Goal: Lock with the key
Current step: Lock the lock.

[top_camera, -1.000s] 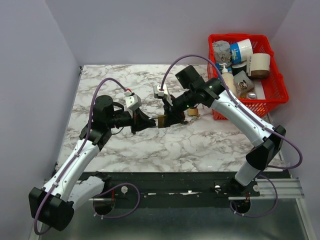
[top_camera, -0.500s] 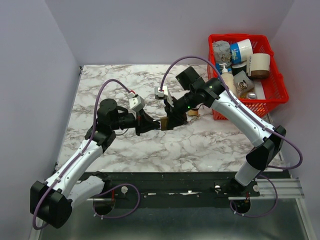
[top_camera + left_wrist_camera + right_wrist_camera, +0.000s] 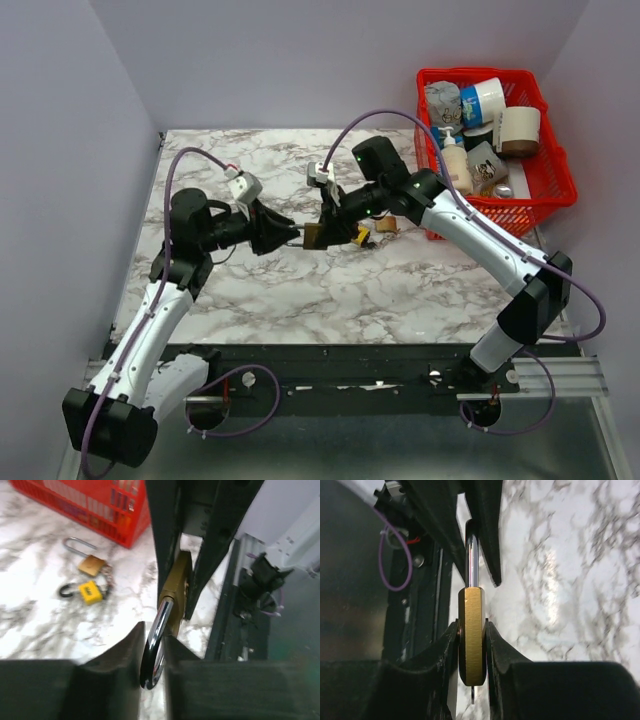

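Both arms have slid toward the left side of the surface (image 3: 400, 290) compared with half a second ago, and the big brass padlock (image 3: 313, 236) went with them, a bit left and further from the bases. It hangs in the air between the two claws, well above the marble.

Left claw (image 3: 152, 635) is opening around the steel shackle (image 3: 156, 630). Right claw (image 3: 471, 627) is clamped on the brass body (image 3: 471, 645), one finger on each flat face. So it's the right claw alone holding it, as the left lets go.

For the task, my read is nothing is locked yet. Can't tell whether the shackle is pushed home, and there's a thin sliver under the body in the right wrist view that might be a key, too small to call.

Head count:
- padlocks: three. One held, plus a small brass one (image 3: 91, 565) and a yellow one (image 3: 90, 591) lying near each other on the surface, just beside the red basket (image 3: 90, 505)
- baskets: one, full of odds and ends
- arms: two, one claw each
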{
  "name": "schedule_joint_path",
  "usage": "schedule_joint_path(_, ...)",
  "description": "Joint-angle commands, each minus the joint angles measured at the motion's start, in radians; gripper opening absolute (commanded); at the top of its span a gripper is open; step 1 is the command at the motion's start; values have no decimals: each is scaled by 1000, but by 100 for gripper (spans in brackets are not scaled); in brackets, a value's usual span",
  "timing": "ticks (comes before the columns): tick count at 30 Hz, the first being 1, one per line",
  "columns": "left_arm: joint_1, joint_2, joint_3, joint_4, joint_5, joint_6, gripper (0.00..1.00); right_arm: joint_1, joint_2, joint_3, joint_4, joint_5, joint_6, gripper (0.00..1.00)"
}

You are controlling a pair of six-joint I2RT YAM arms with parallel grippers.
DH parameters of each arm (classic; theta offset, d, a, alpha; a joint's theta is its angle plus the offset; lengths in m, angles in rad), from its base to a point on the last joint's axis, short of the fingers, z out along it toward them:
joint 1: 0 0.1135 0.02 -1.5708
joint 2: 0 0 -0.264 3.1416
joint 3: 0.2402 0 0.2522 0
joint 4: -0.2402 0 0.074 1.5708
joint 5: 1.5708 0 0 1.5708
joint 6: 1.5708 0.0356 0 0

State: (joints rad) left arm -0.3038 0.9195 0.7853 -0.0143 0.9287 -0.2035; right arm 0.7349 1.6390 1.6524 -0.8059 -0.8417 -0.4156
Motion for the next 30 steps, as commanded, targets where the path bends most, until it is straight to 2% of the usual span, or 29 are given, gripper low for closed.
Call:
schedule_joint_path(1, 106, -19, 130, -70, -146, -74, 55, -34, -57, -62, 329, -8, 110, 1)
schedule_joint_path(3, 149, -18, 146, -75, -214, -166, 65, -46, -57, -71, 371, 30, 139, 1)
schedule_joint_path(4, 160, -8, 169, -84, -287, -200, 82, -48, -57, -72, 390, 42, 150, 1)
schedule_joint_path(5, 166, 1, 189, -96, -330, -271, 93, -51, -57, -78, 411, 71, 175, 1)
schedule_joint_path(6, 167, 10, 212, -161, -396, -308, 99, -51, -59, -94, 462, 94, 188, 1)
schedule_joint_path(9, 184, 65, 290, -273, -493, -436, 99, -51, -74, -143, 653, 225, 296, 1)
schedule_joint_path(10, 192, 99, 305, -291, -476, -474, 99, -51, -76, -164, 692, 258, 317, 1)
schedule_joint_path(11, 198, 116, 315, -291, -400, -509, 99, -46, -68, -164, 724, 310, 360, 1)
schedule_joint_path(17, 198, 104, 194, -96, -436, -850, 99, 7, -22, -121, 864, 516, 478, 1)
schedule_joint_path(22, 193, 124, 183, -32, -459, -936, 99, 57, 5, -118, 932, 561, 512, 1)
schedule_joint_path(27, 137, 82, 77, 129, -534, -1037, 99, 80, 35, -95, 952, 578, 552, 1)
schedule_joint_path(30, 124, 76, 40, 154, -553, -1065, 99, 90, 45, -86, 959, 584, 561, 1)
